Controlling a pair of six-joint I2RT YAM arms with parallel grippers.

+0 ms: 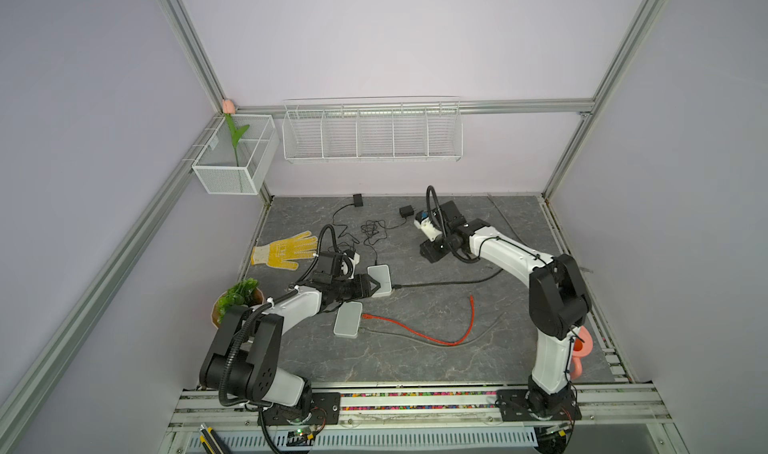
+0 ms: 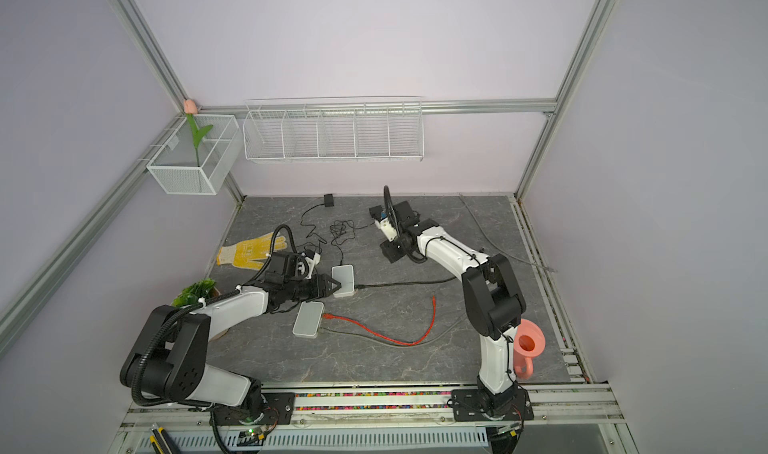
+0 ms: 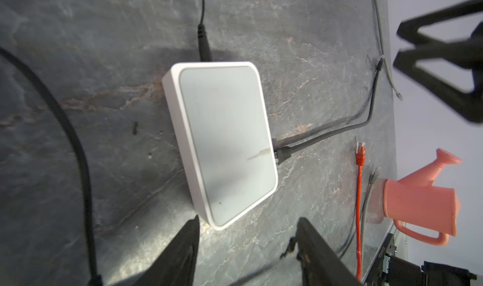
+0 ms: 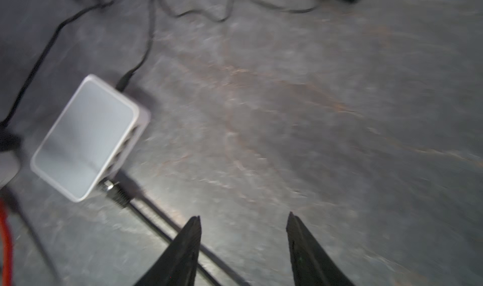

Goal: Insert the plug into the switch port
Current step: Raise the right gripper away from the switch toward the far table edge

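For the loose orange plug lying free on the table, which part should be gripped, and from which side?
Probably the orange plug by its boot, behind the clear tip, coming down from above with jaws across its width. It lies flat on the table, its cable trailing straight behind, both sides free.

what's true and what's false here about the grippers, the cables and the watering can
The right gripper holds the black plug. False: it is open and empty; the plug sits at the white switch.
The red cable has one end lying free on the table. True.
The left gripper is open near the white switch. True.
The pink watering can stands beside the left arm. False: it stands by the right arm.
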